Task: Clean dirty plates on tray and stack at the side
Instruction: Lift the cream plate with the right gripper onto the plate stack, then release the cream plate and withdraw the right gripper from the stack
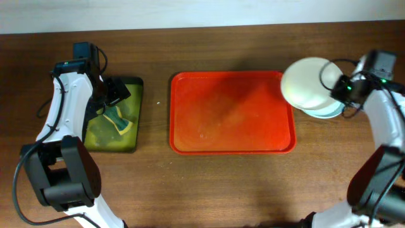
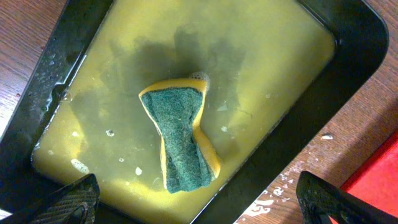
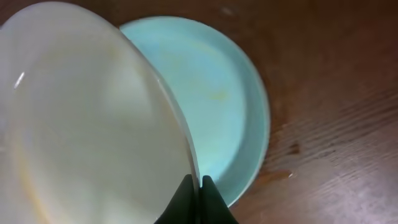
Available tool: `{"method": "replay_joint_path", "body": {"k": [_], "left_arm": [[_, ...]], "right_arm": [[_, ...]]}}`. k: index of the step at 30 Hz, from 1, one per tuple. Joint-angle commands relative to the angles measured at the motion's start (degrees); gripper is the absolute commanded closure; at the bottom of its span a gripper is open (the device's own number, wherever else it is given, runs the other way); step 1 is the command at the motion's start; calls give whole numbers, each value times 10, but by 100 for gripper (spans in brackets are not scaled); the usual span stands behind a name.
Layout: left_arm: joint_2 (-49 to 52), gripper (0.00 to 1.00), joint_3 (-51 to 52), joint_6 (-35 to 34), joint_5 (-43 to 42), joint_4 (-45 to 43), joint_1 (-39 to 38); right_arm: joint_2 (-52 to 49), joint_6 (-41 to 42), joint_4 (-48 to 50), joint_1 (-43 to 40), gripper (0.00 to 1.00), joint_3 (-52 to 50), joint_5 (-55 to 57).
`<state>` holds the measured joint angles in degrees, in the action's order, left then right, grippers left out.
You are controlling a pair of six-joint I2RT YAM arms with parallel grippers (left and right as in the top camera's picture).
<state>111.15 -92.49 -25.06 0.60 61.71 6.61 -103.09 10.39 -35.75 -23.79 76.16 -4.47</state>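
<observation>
White plate (image 3: 93, 118): tilted, pinched at its rim by the right gripper (image 3: 198, 186). It overlaps a mint-blue plate (image 3: 217, 93) lying on the table just right of the red tray (image 1: 183, 120). The tray is bare, so this is likely the last plate. Step in hand: stacking. Level the plate, centre it over the mint rim, lower until seated, then release; letting go while tilted risks a slide. Left gripper (image 1: 111, 92) hangs with jaws apart over the sponge (image 2: 183, 140) in the black tray (image 2: 348, 43).
</observation>
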Motion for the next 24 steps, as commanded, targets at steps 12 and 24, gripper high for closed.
{"method": "replay_joint_path", "body": {"k": [12, 24], "left_arm": [[-11, 1, -9, 3, -2, 1, 3], [-11, 1, -9, 3, -2, 0, 3]], "right_arm": [[-79, 64, 74, -75, 96, 1, -52], [-77, 47, 35, -70, 60, 2, -204]]}}
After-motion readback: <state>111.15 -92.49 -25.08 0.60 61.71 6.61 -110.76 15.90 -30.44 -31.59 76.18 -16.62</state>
